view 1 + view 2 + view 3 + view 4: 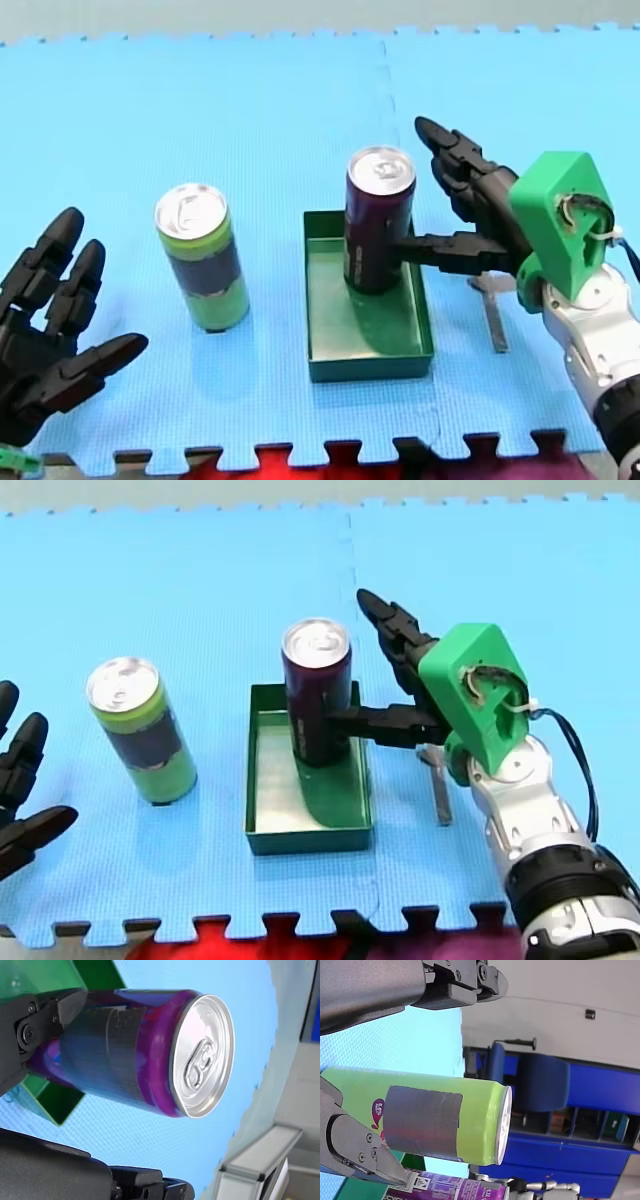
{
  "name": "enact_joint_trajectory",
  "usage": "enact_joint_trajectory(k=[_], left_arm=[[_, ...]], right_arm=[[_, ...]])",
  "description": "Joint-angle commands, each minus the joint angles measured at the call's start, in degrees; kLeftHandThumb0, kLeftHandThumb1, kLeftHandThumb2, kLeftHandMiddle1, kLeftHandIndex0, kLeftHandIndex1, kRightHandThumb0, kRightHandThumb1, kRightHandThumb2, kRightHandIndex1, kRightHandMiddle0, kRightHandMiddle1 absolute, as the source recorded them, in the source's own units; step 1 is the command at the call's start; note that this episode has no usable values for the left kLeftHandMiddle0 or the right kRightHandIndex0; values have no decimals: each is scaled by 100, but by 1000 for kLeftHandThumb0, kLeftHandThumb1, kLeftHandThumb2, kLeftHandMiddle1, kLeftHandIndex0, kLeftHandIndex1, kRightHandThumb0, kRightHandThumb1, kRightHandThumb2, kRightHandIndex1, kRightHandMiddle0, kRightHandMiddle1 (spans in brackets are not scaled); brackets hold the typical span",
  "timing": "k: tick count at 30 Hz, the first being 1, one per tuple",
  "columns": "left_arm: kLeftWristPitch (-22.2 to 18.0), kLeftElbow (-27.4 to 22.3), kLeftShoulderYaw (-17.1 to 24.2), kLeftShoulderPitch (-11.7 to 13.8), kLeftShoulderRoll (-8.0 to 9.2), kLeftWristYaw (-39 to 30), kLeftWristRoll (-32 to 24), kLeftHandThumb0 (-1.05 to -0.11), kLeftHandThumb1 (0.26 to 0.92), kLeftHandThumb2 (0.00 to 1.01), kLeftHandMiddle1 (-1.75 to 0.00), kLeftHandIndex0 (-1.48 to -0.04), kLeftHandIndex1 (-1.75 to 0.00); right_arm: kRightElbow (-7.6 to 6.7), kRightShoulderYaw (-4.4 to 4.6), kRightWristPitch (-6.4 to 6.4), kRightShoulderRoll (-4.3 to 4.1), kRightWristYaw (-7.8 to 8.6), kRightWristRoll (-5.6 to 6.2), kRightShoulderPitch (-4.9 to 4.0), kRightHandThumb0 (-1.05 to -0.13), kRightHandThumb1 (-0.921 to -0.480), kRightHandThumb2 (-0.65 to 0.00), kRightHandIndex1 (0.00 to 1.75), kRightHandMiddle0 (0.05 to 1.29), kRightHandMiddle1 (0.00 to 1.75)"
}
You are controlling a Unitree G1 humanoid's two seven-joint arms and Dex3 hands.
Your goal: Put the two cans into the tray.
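Seeing right hand (483, 212) unclenched, one finger touching purple can (378, 222) standing in tray (370, 365) beside its palm. Green can (203, 258) on mat (150, 120), just right of empty left hand (45, 320).

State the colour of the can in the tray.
Purple can with grey band; best in first wrist view.

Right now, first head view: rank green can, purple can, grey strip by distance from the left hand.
From the left hand, open, at the mat's near-left corner:
1. green can, standing on the mat, left of the tray.
2. purple can, standing in the tray, right hand's thumb against it.
3. grey strip, on the mat right of the tray.
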Motion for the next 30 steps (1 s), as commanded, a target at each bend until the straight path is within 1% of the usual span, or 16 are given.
enact_joint_trajectory(k=[1, 5, 8, 10, 13, 15, 17, 19, 21, 22, 24, 27, 30], left_arm=[[-20, 17, 11, -8, 38, -3, 11, -1048, 637, 0, -2, -253, -2], [-30, 41, 27, -10, 55, -32, -4, -1048, 638, 1, -1, -253, -2], [-22, 58, 38, -18, 69, -65, -20, -1048, 638, 1, -2, -252, -1], [-17, 65, 45, -24, 74, -80, -27, -1048, 638, 1, -2, -253, -1], [-21, 63, 49, -27, 70, -79, -22, -1048, 638, 1, -2, -253, -1], [-23, 54, 46, -24, 67, -69, -14, -1048, 638, 0, -1, -253, -1], [-28, 48, 44, -19, 62, -61, -10, -1048, 637, 0, -1, -253, -1], [-40, 47, 44, -14, 54, -51, -5, -1048, 638, 0, -2, -254, -1], [-55, 43, 43, -6, 48, -33, 3, -1048, 638, 0, -2, -254, -1], [-60, 39, 42, -1, 46, -24, 7, -1048, 638, 0, -2, -254, -1], [-68, 23, 41, 14, 49, 0, 14, -1048, 639, 1, -2, -254, -1], [-83, 8, 40, 32, 58, 24, 25, -1048, 640, 1, -2, -255, -1], [-88, 1, 33, 45, 57, 38, 35, -1048, 642, 2, -1, -255, -1]], right_arm=[[-57, -18, 38, -61, 15, 29, 48, -806, -638, 0, 35, 78, 2], [-147, -18, 87, -107, 47, 47, 107, -772, -631, 0, 28, 80, 2], [-206, 2, 125, -153, 51, 25, 141, -739, -624, 0, 24, 82, 2], [-217, 6, 129, -175, 64, 26, 156, -723, -621, 0, 20, 82, 2], [-235, -18, 109, -225, 140, 72, 202, -695, -616, 0, 15, 83, 1], [-214, -94, 79, -300, 318, 190, 242, -681, -613, 0, 12, 84, 1], [-150, -184, 24, -405, 510, 309, 273, -670, -612, 0, 9, 85, 1], [-22, -285, -80, -572, 695, 403, 299, -659, -613, 0, 8, 85, 1], [116, -369, -194, -724, 848, 464, 312, -651, -613, -1, 5, 86, 2], [177, -397, -242, -776, 901, 483, 310, -647, -614, -1, 4, 87, 2], [253, -445, -322, -871, 984, 511, 330, -639, -614, -1, 2, 87, 1], [279, -500, -363, -1001, 1023, 527, 388, -625, -613, 0, 0, 87, 1], [329, -556, -382, -1045, 1051, 572, 419, -593, -611, 0, 0, 87, 1]])
